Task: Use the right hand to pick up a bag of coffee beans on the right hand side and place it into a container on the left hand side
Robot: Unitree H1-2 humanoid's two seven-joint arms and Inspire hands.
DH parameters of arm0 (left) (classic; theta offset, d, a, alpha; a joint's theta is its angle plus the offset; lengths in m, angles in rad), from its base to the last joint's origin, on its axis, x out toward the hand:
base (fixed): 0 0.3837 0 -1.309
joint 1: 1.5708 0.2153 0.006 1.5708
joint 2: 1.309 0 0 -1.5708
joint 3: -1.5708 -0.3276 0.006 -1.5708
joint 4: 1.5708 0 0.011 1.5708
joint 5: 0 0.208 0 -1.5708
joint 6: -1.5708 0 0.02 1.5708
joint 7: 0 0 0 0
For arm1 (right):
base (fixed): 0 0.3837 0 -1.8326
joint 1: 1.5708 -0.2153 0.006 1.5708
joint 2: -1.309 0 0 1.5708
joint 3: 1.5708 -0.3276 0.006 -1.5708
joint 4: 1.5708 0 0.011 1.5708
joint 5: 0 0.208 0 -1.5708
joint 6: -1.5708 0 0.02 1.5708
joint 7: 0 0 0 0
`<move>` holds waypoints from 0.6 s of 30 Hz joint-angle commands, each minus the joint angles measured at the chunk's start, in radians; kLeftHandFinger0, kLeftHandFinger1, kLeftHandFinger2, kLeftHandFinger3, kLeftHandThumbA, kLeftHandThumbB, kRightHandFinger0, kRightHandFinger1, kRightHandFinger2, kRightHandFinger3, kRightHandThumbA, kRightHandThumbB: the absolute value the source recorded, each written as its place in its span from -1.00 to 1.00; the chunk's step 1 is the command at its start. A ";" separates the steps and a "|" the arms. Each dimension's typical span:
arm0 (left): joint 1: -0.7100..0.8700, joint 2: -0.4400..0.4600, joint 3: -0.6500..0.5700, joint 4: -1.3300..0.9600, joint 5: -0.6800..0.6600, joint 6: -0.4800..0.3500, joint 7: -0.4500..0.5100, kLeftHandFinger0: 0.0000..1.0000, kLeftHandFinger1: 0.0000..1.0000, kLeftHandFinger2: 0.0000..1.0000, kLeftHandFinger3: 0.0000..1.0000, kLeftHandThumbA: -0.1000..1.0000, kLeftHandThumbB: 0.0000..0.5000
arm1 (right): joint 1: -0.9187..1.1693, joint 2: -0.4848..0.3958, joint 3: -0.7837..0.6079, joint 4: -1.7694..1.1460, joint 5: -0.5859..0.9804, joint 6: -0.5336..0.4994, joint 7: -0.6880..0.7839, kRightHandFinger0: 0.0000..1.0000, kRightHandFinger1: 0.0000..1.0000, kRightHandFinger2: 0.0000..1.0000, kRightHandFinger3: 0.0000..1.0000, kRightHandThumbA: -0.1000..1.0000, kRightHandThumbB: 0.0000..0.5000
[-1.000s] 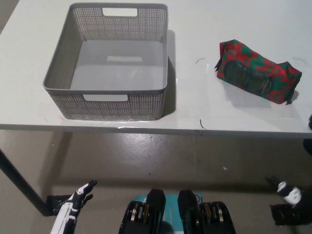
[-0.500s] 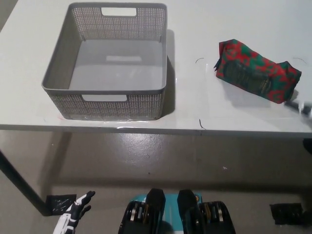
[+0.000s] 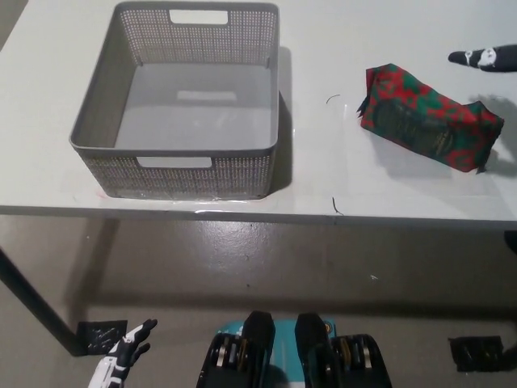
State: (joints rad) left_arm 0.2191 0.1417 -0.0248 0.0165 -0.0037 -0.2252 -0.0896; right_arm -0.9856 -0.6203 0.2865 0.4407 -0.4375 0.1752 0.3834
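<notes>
A red and green coffee bean bag [image 3: 428, 118] lies on its side on the right part of the white table [image 3: 323, 162]. My black right hand [image 3: 486, 57] shows only as a tip at the right edge, above and to the right of the bag, not touching it. A grey perforated basket [image 3: 182, 101] stands empty on the left part of the table. My white left hand [image 3: 123, 360] hangs low at the bottom left, below the table edge, fingers apart and holding nothing.
The table's front edge [image 3: 242, 214] runs across the middle of the view, with grey floor below it. A dark table leg [image 3: 32, 307] slants at the lower left. Bare tabletop separates basket and bag.
My right hand has moved forward from the lower right of the view, past the table edge, to above and right of the bag. The left hand dropped slightly lower.
</notes>
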 commanded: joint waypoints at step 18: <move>-0.019 0.014 0.009 -0.044 -0.029 -0.043 -0.026 1.00 1.00 1.00 1.00 1.00 -0.21 | -0.498 0.109 0.247 0.862 -0.106 -0.085 0.026 1.00 1.00 1.00 1.00 0.97 1.00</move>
State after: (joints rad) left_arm 0.2085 0.1422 -0.0173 0.0128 -0.0135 -0.2392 -0.0958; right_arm -1.3952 -0.5018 0.5249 1.2742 -0.5203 0.1361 0.4318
